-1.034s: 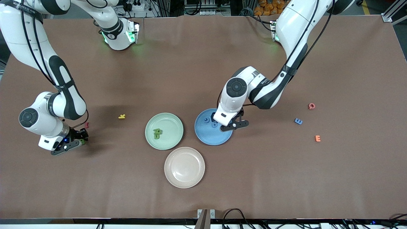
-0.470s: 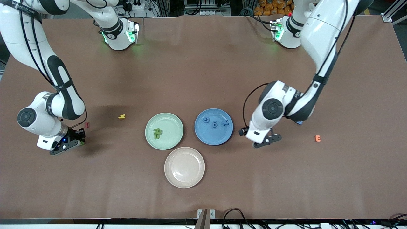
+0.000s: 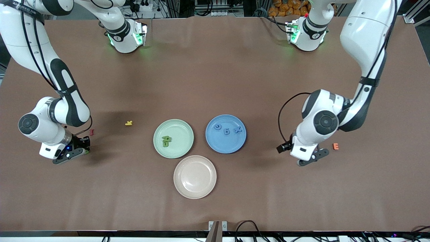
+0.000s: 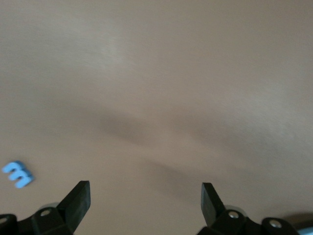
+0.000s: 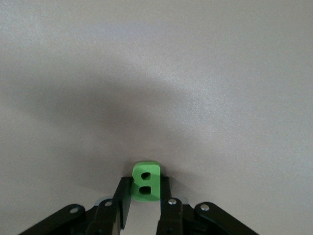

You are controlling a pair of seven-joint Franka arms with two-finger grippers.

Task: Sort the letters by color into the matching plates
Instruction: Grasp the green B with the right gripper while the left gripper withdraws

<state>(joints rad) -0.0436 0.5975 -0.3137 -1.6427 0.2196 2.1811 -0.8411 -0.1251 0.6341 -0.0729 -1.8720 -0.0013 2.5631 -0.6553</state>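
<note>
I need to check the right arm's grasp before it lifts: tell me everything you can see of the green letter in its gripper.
The green letter is a small, chunky bright green B with two dark holes, matte like foam or plastic. The right gripper is shut on it, its black fingers pressing both sides, and the whole letter shows between them. It sits low at the brown table, toward the right arm's end; whether it touches the table cannot be told. In the front view, only a green sliver shows.

Front view: high camera facing both robot bases, covering the whole brown-covered bench [image 3: 215, 67]. Wrist views: each looks steeply down, close to the bench. Left wrist view shares the blue plate's edge; right wrist view shares a small bright green letter [image 5: 145, 180] [image 3: 87, 152].
</note>
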